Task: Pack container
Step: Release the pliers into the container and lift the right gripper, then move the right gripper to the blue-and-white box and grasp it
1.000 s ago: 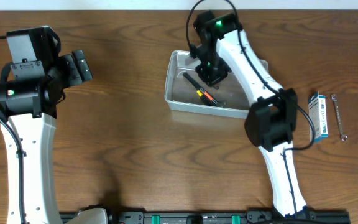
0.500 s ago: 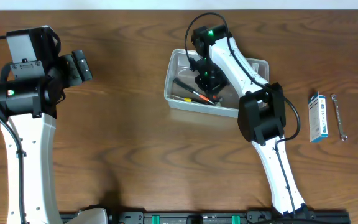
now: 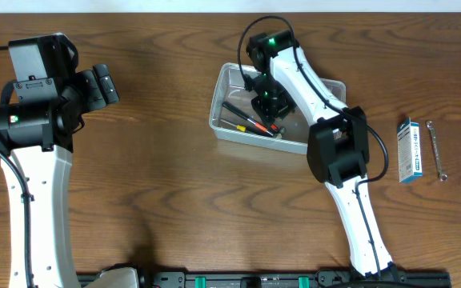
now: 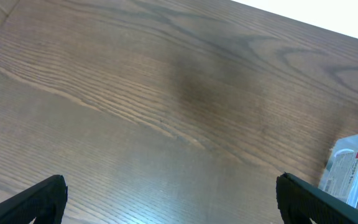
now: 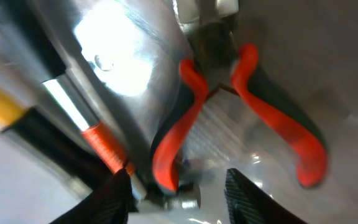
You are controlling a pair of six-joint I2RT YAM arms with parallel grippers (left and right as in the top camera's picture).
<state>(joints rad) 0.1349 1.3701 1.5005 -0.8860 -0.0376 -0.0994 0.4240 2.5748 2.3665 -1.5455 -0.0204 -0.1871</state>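
About half open and still opening, the right gripper (image 5: 180, 199) has its two dark fingertips well apart and nothing clamped between them. In the gap between the jaws lies the end of one red handle of a pair of pliers (image 5: 191, 109), beside a small shiny metal piece; whether a fingertip touches either cannot be told. The pliers stretch away ahead of the jaws, their red-and-black handles spread and their metal head at the far end. Just to one side of the jaws, running slantwise, is a black tool with an orange band (image 5: 98, 146) and a bright metal section, with a yellow part near the edge of the wrist view. All of this rests on the glossy clear floor of the container (image 3: 216, 118), so the jaws are down inside its walls, toward the middle of the bin. From overhead the container sits on the wooden table (image 3: 166, 176) with the right arm reaching over its far rim.

Beyond the container, on the arm's outer side and well apart from the jaws, a blue-and-white box (image 3: 409, 150) lies on the table with a slim wrench (image 3: 436, 150) just beside it.

The left gripper (image 4: 179, 199) is fully spread, empty, with only bare wood grain between and ahead of its jaws. It is well apart from the container.
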